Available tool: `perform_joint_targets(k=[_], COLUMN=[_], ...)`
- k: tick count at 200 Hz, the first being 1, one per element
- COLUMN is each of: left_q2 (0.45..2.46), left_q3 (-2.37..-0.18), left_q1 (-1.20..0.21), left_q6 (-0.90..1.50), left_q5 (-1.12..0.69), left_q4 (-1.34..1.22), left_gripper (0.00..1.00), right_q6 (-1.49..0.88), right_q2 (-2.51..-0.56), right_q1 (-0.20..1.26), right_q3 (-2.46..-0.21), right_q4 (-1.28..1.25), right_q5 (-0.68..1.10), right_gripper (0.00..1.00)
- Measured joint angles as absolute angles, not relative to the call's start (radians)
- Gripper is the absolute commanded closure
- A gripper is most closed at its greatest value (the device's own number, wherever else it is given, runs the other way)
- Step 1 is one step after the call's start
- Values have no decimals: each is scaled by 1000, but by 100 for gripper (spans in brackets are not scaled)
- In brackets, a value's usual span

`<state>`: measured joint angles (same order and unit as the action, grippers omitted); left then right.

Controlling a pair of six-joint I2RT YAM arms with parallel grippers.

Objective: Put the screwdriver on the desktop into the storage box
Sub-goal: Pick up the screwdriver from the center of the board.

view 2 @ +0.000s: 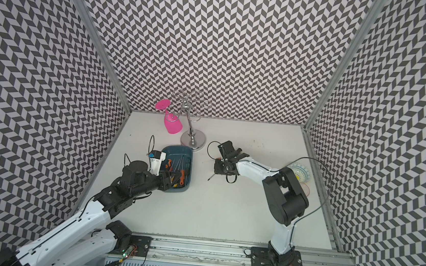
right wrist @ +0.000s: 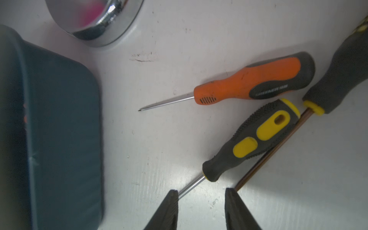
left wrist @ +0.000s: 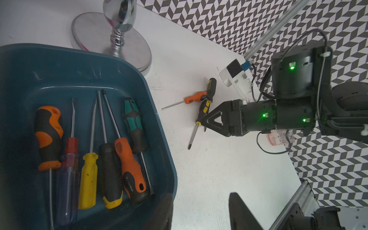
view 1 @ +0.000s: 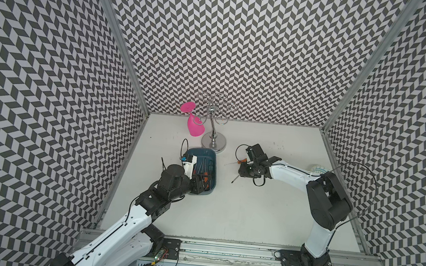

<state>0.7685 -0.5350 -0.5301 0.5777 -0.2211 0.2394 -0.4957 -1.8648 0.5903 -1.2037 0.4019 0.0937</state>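
- Left of centre in a top view: left gripper, jaws apart, empty, over the storage box.
- Right of it, on the desktop: three touching screwdrivers.
- Right gripper above them, open; its tips meet two thin shafts, so closing may pinch both.

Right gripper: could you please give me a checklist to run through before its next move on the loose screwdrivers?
1. Right gripper open: ok.
2. Yellow-black screwdriver centred between its jaws: not ok, shaft lies by one fingertip.
3. It is free of neighbours: not ok, lies against the black-handled screwdriver's shaft.
4. Storage box has room: ok.
5. Left gripper clear of box: not ok, hangs at its near end.
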Motion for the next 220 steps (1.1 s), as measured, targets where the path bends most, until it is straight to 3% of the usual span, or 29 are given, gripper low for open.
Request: perform_joint_targets(k=[135,220], left_q2=[765,764], left_q3=[-535,-535], left_q1=[-530,-530], left_q6=[578,579], left_q5=[-223,-222], left_q4=[239,239], left_gripper=[51,51], right_q6=[-501,-525], right_q2=[-1969,-1972], right_q1=[570,565], right_q3=[-1288,-1290], right_q4=[437,440], right_q5=[33,-22], right_gripper=[61,67])
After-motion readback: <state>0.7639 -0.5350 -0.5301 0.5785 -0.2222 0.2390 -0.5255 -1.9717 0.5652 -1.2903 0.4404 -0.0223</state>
